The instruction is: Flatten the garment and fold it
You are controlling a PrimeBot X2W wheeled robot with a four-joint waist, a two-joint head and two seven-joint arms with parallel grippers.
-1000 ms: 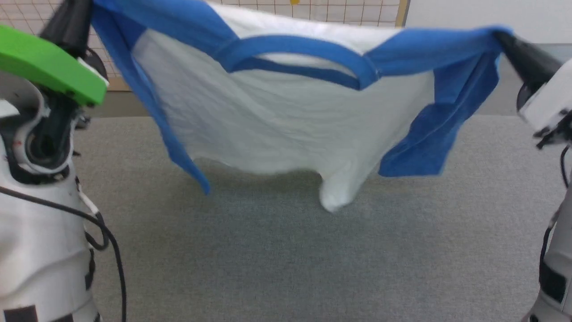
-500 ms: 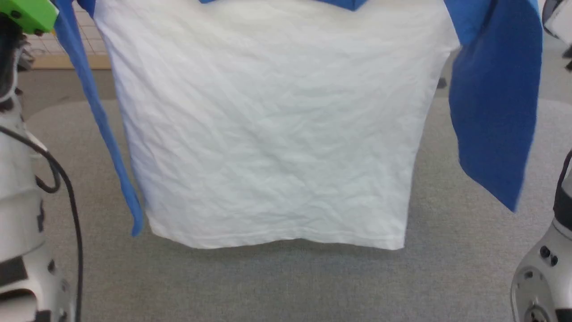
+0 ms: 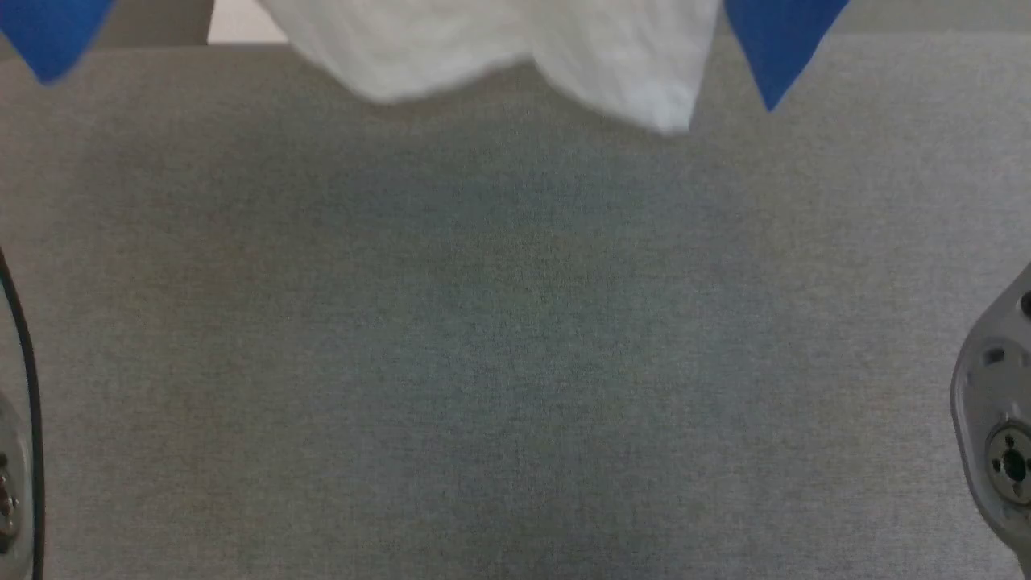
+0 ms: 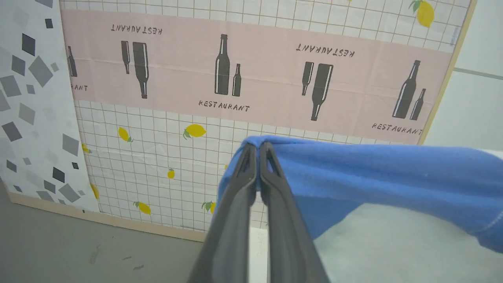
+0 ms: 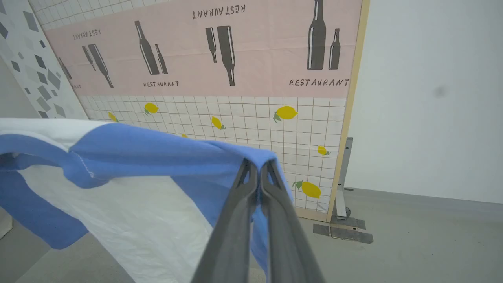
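- While the garment (image 3: 515, 48) hangs stretched between the two arms, the head view catches its white lower edge and two blue sleeve tips along the top, above the grey surface (image 3: 515, 362).
- The left gripper (image 4: 259, 148) has its two dark fingers pressed together on a blue fold of the garment; the cloth wraps over the fingertips and stretches away to that view's right.
- The right gripper (image 5: 258, 164) pinches another blue fold the same way, fingers tight together. The blue shoulder, the neck trim and the white body spread to that view's left and sag below.
- Behind the garment stands a panel (image 5: 235, 59) printed with dark bottles, the word RESTAURANT and yellow lemons on a grid.
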